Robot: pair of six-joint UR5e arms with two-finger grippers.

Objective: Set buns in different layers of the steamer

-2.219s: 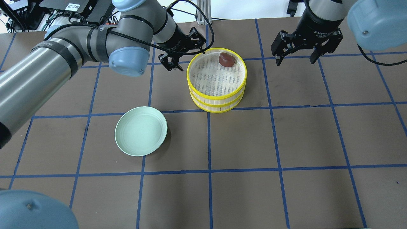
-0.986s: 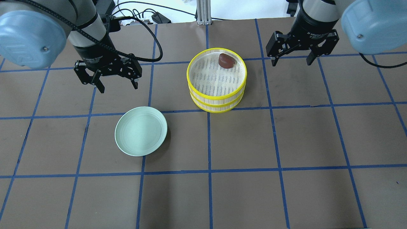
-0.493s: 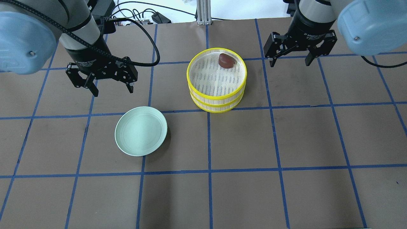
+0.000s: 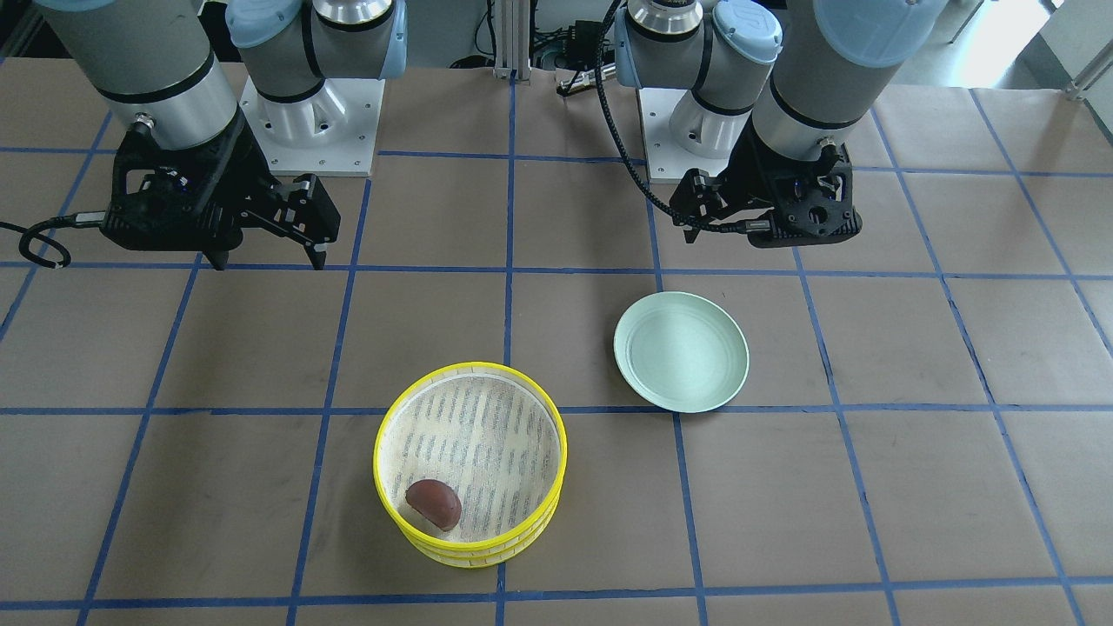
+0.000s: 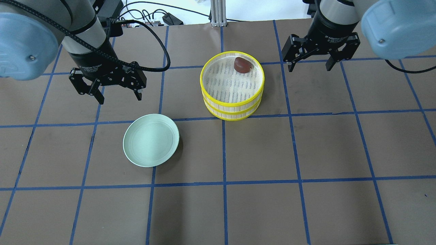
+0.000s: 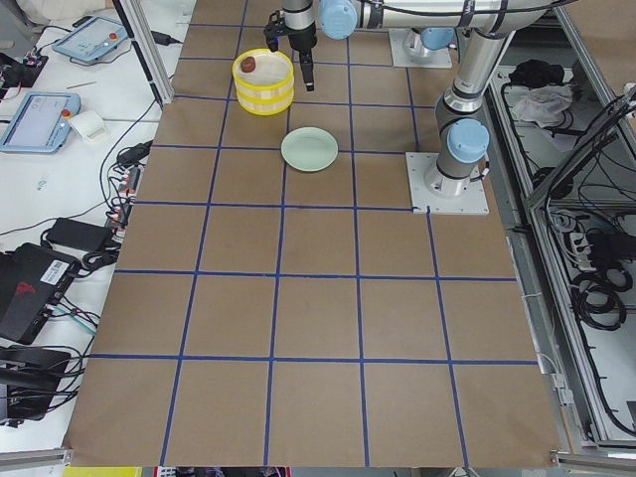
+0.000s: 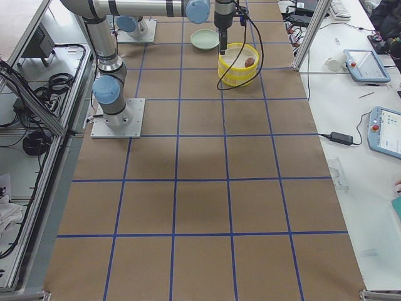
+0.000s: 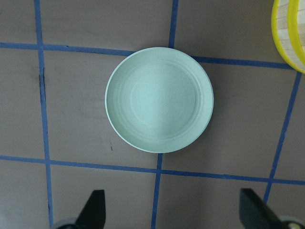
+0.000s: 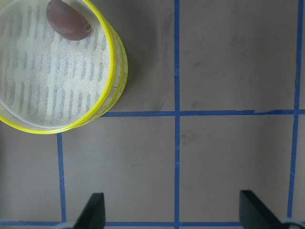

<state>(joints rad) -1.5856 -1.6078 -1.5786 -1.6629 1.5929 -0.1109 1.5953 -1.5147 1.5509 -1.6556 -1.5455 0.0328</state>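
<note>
Two yellow-rimmed steamer layers stand stacked: the upper layer (image 5: 224,85) on the lower layer (image 5: 235,115). The dark reddish-brown bun (image 5: 243,64) lies in the upper layer near its far rim; it also shows in the front view (image 4: 433,504) and the right wrist view (image 9: 68,19). The cream-white bun is hidden in every view. My left gripper (image 5: 120,98) is open and empty, above the table beside the pale green plate (image 5: 151,140). My right gripper (image 5: 310,69) is open and empty, to the right of the steamer.
The green plate (image 8: 159,99) holds nothing and lies left of and nearer than the steamer. The brown table (image 5: 306,153) carries a blue tape grid. Cables and the robot bases (image 4: 313,122) sit at the robot's edge.
My left gripper has swung from beside the steamer's left rim out to the left, above the area beside the plate. My right gripper has shifted slightly. The bun and steamer have not moved.
</note>
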